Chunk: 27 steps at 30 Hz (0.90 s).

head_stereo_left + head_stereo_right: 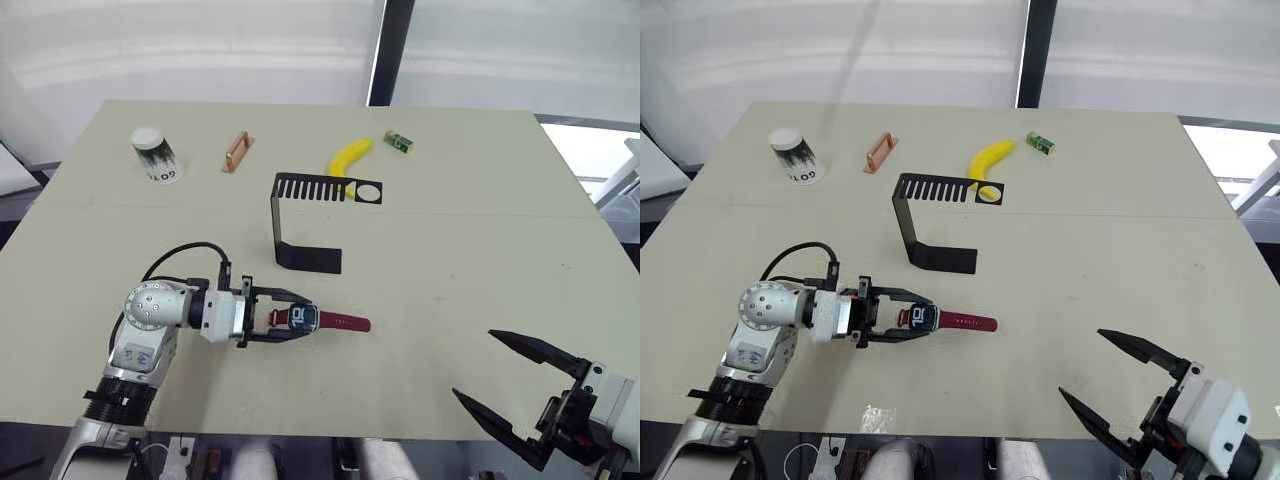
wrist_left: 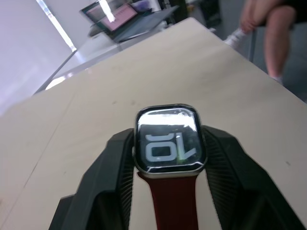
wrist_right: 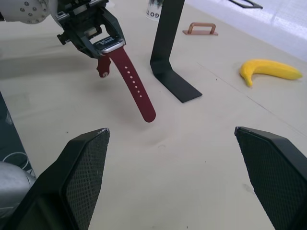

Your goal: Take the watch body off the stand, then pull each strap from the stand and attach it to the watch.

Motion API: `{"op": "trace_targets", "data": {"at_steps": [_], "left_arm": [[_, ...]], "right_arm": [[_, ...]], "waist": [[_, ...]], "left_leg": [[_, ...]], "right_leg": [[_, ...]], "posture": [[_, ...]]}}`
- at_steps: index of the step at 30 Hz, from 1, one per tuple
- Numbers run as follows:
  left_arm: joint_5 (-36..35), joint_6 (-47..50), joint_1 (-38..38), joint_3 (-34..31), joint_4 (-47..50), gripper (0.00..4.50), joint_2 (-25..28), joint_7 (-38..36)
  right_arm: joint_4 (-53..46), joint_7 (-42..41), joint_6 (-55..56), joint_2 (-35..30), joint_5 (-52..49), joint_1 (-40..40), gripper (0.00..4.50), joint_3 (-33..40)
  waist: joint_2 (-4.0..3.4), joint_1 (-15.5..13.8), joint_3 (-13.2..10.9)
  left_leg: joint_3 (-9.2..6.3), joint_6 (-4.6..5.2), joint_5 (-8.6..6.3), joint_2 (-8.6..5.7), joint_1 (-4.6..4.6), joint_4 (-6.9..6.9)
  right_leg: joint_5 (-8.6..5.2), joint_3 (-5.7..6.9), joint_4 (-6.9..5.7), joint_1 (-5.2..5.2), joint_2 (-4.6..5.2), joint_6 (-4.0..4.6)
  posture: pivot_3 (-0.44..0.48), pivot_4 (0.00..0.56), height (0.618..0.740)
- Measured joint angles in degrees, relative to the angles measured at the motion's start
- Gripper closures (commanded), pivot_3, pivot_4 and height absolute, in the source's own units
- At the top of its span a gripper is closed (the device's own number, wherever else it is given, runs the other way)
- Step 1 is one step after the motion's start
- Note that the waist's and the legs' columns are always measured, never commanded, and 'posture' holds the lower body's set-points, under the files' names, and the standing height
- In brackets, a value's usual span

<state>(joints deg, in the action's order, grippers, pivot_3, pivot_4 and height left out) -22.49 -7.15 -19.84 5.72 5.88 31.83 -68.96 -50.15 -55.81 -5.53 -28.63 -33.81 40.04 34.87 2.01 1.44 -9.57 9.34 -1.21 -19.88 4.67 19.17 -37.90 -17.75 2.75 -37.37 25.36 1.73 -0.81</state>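
Both straps appear fitted: the watch body (image 1: pixel 303 319) sits clamped between the black fingers of the left gripper (image 1: pixel 290 320), held clear of the table (image 1: pixel 450 230), with the long strap (image 3: pixel 132 82) hanging out from its far side and the short strap (image 3: pixel 102 67) showing at the near side, between the fingers. The stand (image 1: pixel 300 215) is bare of watch and bands, standing upright well beyond the left gripper. Judged from this, the task is at or near its last step; what remains is likely to check both joints and set the watch down. The right gripper (image 1: pixel 520 395) hovers over the near right part of the table, fingers spread wide and empty, well apart from the watch. A banana (image 1: pixel 350 155), small green box (image 1: pixel 399 142), copper handle (image 1: pixel 238 152) and paper cup (image 1: pixel 154 154) lie far back, obstructing nothing.
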Motion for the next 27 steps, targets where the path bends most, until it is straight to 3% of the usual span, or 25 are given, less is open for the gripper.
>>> {"op": "trace_targets", "data": {"at_steps": [7,13,27], "left_arm": [[4.77,16.72,-4.25,9.36,4.5,2.9,-3.88,7.65],[17.55,14.64,-6.0,17.42,-2.0,2.9,-5.55,13.21],[20.44,12.45,1.59,14.53,0.37,2.9,-1.14,16.28]], "right_arm": [[0.03,1.45,-1.21,-1.91,-1.54,-1.23,0.08,-1.24],[-0.18,2.24,-2.27,-3.45,-1.39,-2.0,0.08,-3.18],[-1.67,4.37,-3.4,-5.12,-0.09,-2.8,0.08,-5.47]], "waist": [[0.0,-0.11,0.0],[0.0,0.28,0.0],[-0.01,0.06,0.0]], "left_leg": [[-0.06,-0.22,0.11,-0.08,0.02,-0.01],[-0.24,-0.26,0.12,-0.19,0.03,0.09],[-0.73,-0.12,0.14,-0.47,-0.05,0.28]], "right_leg": [[-0.01,-0.11,0.01,-0.01,-0.08,-0.02],[-0.01,-0.4,-0.06,-0.01,-0.28,0.0],[-0.03,-0.41,-0.09,0.0,-0.19,0.05]], "posture": [[0.0,0.15,0.729],[0.0,0.15,0.729],[0.0,0.15,0.729]]}}
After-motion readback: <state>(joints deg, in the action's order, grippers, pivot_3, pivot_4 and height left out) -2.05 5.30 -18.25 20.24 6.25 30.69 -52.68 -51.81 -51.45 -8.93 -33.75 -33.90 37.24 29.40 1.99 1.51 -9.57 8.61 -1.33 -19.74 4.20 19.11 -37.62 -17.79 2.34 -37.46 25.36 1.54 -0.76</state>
